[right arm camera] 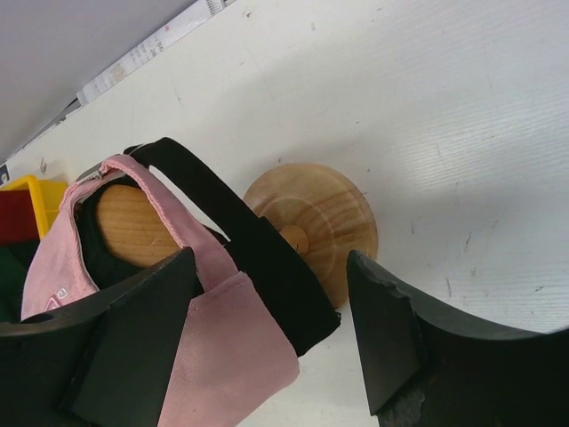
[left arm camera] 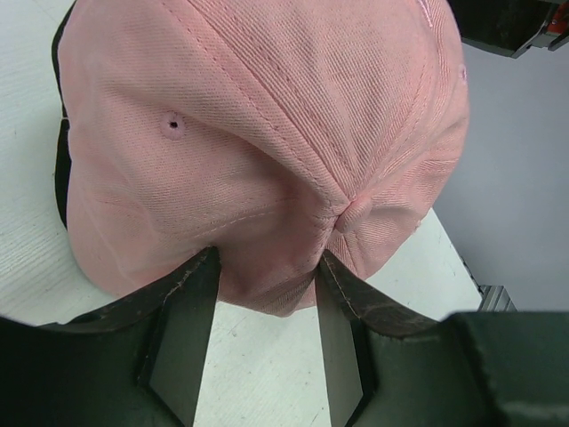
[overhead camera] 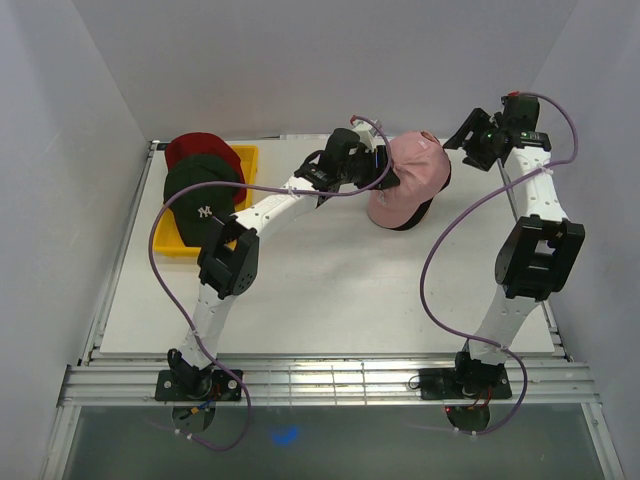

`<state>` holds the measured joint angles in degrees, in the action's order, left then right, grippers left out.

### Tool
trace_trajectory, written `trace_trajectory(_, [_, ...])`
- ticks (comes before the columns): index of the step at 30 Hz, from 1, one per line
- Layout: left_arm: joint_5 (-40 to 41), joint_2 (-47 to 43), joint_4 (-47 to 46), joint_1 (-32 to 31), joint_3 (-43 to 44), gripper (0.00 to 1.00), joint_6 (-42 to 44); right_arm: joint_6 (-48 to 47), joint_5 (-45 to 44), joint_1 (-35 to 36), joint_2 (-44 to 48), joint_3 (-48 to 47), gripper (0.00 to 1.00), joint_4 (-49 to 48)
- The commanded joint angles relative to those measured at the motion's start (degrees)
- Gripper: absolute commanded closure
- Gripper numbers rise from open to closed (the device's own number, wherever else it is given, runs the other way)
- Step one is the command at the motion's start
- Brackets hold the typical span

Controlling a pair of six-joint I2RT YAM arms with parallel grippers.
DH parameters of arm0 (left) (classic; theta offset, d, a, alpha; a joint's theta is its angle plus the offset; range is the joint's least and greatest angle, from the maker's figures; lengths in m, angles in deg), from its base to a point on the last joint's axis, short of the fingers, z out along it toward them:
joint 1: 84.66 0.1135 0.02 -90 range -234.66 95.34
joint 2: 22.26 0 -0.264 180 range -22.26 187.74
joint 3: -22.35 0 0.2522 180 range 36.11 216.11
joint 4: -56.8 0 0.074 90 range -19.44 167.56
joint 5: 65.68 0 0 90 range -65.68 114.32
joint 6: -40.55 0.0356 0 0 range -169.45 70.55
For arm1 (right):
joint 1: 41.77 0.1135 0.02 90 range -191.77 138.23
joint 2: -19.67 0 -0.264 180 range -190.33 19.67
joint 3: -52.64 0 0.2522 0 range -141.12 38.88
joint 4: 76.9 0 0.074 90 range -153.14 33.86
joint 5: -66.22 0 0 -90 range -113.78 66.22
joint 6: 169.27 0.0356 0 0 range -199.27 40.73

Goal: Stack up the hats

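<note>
Top external view, item one: pink cap [overhead camera: 410,175], seated on a wooden stand [right arm camera: 313,221] at the far middle of the table [overhead camera: 330,290]. The stand is judged to serve as the form on which the stack is built. A black layer is seen beneath the pink fabric; whether it is lining or another cap cannot be told.

Left gripper [left arm camera: 267,285]: jaws parted, the crown's lower edge lying between the tips, unpinched.

Right gripper [right arm camera: 271,267]: spread wide, nothing held, placed just beside the back strap.

Item two: yellow tray [overhead camera: 250,160], far left, in which a dark green cap [overhead camera: 205,200] is laid over a dark red cap [overhead camera: 200,148]. Neither is yet stacked on the stand.
</note>
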<state>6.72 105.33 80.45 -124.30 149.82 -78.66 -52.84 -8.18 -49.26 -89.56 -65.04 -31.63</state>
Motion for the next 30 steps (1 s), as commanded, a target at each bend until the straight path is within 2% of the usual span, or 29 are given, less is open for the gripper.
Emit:
trace_trajectory(1, [0.0, -4.5, 1.7, -0.2, 0.4, 0.43, 0.3, -1.2, -1.3, -0.3, -0.8, 0.2, 0.26, -1.9])
trace_trajectory(10, [-0.1, -4.5, 2.1, -0.2, 0.3, 0.43, 0.4, -1.7, -2.8, -1.0, -2.5, 1.3, 0.32, -1.5])
trace_trajectory(18, [0.1, -4.9, 2.5, -0.2, 0.1, 0.43, 0.7, -1.2, -3.6, -1.7, 0.2, 0.5, 0.32, -2.0])
trace_trajectory(25, [-0.1, -5.2, 2.1, -0.2, 0.1, 0.43, 0.4, 0.2, 0.5, -1.7, 0.9, -1.4, 0.31, -2.6])
trace_trajectory(30, [-0.1, -5.2, 1.9, -0.3, 0.0, 0.43, 0.4, 1.4, 2.6, -1.7, 3.2, 2.7, 0.30, -6.5])
